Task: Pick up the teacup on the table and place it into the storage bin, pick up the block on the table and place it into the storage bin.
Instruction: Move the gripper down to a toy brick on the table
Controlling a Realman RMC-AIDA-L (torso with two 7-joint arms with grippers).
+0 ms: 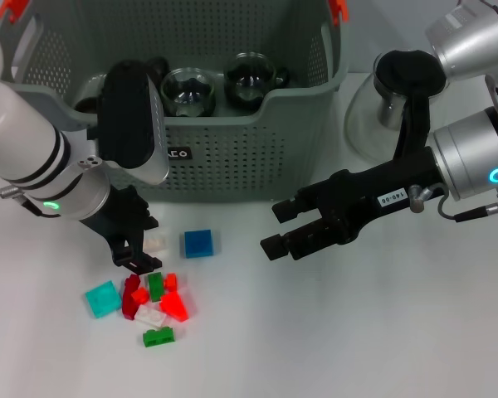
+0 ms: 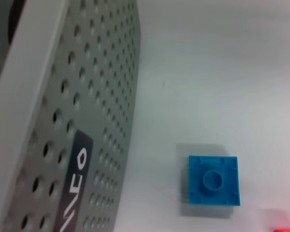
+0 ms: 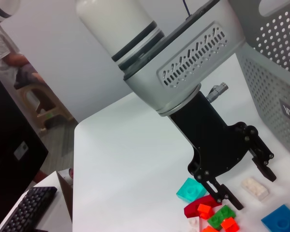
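My left claw (image 1: 144,253) is low over the table just in front of the storage bin (image 1: 232,157), spread wide, with a small white block (image 1: 156,243) lying between the open fingers. Nothing held yet. My right claw (image 1: 284,228) hangs out over the table's middle, in front of the bin's right end, also open and empty.

Teacups: two glass cups (image 1: 189,89) already sit inside the bin near its front wall. A glass carafe (image 1: 382,112) stands on the table beside the bin's right wall; I can't say if it counts as a teacup.

Blocks: blue block (image 1: 199,243) lies alone in front of the bin, just right of my left claw. The left wrist view shows it flat, one round stud on top, close to the bin wall. A loose pile of red, green, white and teal blocks (image 1: 149,300) sits nearer the table's front edge.

Handling, my guess: blocks are hard plastic, light, stiff, smooth, not fragile. Pinch across two flat parallel sides, low on the body. White one is small, so it may skid on the slick table if my fingers close off-centre.

Writing: black label (image 2: 70,193) on the bin's front, white letters, only partly in view, looks like "NEO" or similar. A white tag (image 1: 392,198) on my right claw reads roughly "00-841", upside down, not certain.
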